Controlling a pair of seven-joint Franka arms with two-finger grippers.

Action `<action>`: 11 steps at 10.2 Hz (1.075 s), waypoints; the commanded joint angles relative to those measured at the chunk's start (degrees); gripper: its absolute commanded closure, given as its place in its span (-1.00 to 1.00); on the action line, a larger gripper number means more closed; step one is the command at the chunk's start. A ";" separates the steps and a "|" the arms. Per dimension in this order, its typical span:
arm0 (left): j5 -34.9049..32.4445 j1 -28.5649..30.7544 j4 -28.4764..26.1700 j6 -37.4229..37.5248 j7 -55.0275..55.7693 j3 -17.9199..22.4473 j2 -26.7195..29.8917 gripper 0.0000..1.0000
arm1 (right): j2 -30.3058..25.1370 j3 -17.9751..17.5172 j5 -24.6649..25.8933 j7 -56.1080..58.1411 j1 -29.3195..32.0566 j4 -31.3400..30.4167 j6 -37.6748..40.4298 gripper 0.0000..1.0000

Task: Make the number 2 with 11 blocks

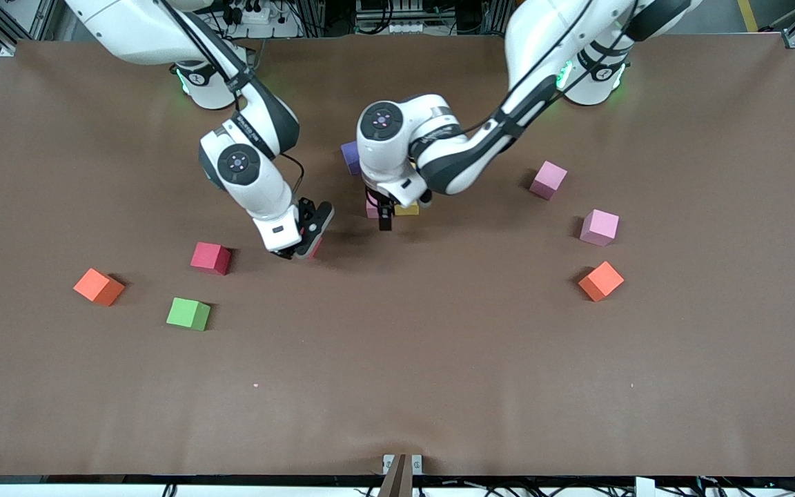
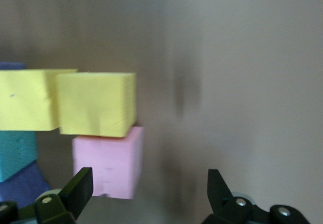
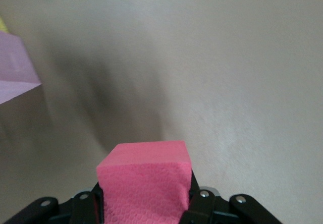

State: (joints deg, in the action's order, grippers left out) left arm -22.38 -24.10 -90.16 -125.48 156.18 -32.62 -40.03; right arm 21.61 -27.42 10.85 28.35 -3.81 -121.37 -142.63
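Observation:
A cluster of blocks lies mid-table, mostly hidden under the left arm: purple (image 1: 350,157), pink (image 1: 372,208) and yellow (image 1: 408,209). The left wrist view shows two yellow blocks (image 2: 96,103) side by side, the pink block (image 2: 108,161) against one of them, and a teal block (image 2: 17,153) beside a purple one (image 2: 20,186). My left gripper (image 1: 385,215) hangs open (image 2: 149,188) just off the pink block, holding nothing. My right gripper (image 1: 304,241) is shut on a deep pink block (image 3: 146,181), low over the table beside the cluster, toward the right arm's end.
Loose blocks lie around. A red one (image 1: 210,257), an orange one (image 1: 99,286) and a green one (image 1: 188,313) sit toward the right arm's end. Two pale pink ones (image 1: 548,179) (image 1: 599,227) and an orange one (image 1: 601,280) sit toward the left arm's end.

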 commanded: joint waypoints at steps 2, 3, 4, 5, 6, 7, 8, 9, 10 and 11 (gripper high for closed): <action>-0.20 7.03 -1.34 1.37 -3.31 -0.34 3.81 -1.00 | -1.22 -2.45 0.75 10.13 -0.94 -1.41 -0.37 0.09; -0.12 10.01 -1.34 1.37 -5.60 -0.34 4.69 -1.00 | -1.31 -3.07 0.75 10.14 -1.20 -1.68 -0.28 0.09; -0.12 12.39 -1.25 1.37 -7.36 -0.43 4.88 -1.00 | -1.31 -4.21 0.75 9.62 -1.90 -1.85 -0.28 0.10; -0.12 13.72 -1.16 1.37 -9.12 -0.34 4.96 -1.00 | -1.13 -4.22 0.75 8.66 -4.51 -2.03 -0.46 0.11; -0.20 16.25 -1.08 1.37 -9.74 -0.34 5.05 -1.00 | -1.39 -4.22 0.84 6.47 -5.59 -2.90 -0.63 0.11; -0.64 17.84 -1.07 1.37 -10.53 -0.34 4.97 -1.00 | -1.48 -4.31 0.84 6.19 -5.77 -4.21 -1.77 0.11; -0.90 18.82 -1.07 1.37 -12.28 -0.17 4.97 -1.00 | -1.05 -4.31 0.84 6.02 -6.38 -5.88 -4.30 0.11; -0.91 19.96 -1.07 1.37 -14.73 -0.08 4.97 -1.00 | 0.26 -4.22 0.92 5.06 -7.17 -6.59 -6.76 0.11; -0.65 21.53 -1.07 1.37 -15.89 -0.08 4.97 -1.00 | 0.53 -4.22 0.93 4.96 -7.27 -6.51 -6.87 0.11; -0.56 23.20 -1.16 1.37 -17.73 -0.25 4.97 -1.00 | 0.45 -4.22 0.84 4.70 -7.44 -6.60 -6.87 0.11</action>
State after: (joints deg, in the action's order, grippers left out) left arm -22.58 -3.10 -90.25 -124.78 140.76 -32.43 -36.35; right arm 22.13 -31.38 11.13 34.41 -11.21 -127.56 -148.71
